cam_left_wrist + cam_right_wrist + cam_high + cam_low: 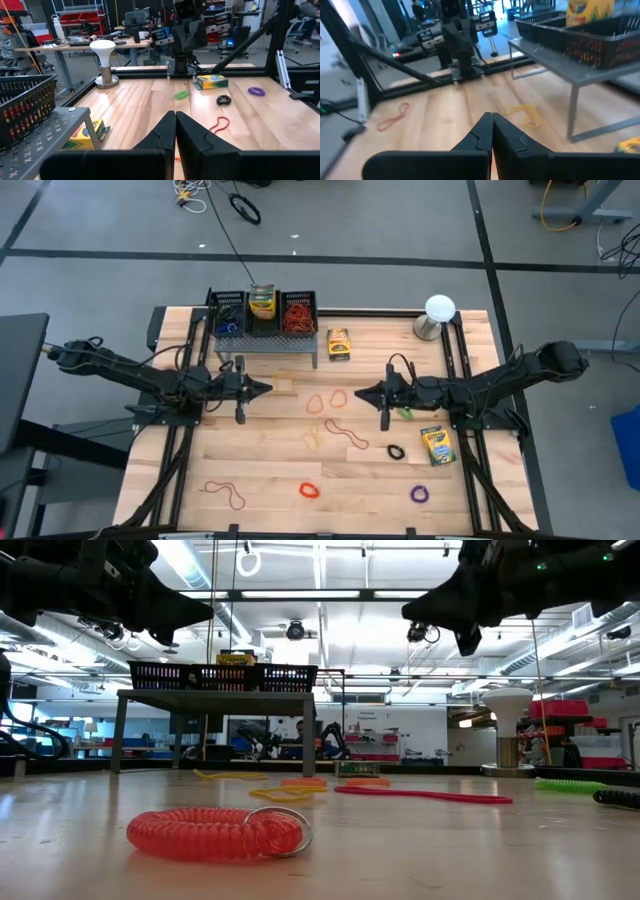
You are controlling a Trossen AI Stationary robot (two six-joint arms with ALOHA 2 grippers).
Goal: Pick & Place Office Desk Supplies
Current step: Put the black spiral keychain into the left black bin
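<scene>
Rubber bands lie scattered on the wooden table: a red one, a purple one, a black one, a green one and a long dark red one. One crayon box lies flat by the grey stand, another at the right, and a third stands in the middle black basket. My left gripper and my right gripper face each other above the table's middle. Both are shut and hold nothing.
Three black baskets stand on a grey perforated stand at the far edge, two of them filled with bands. A white funnel-shaped head on a metal base stands at the far right. Black frame rails run along both sides.
</scene>
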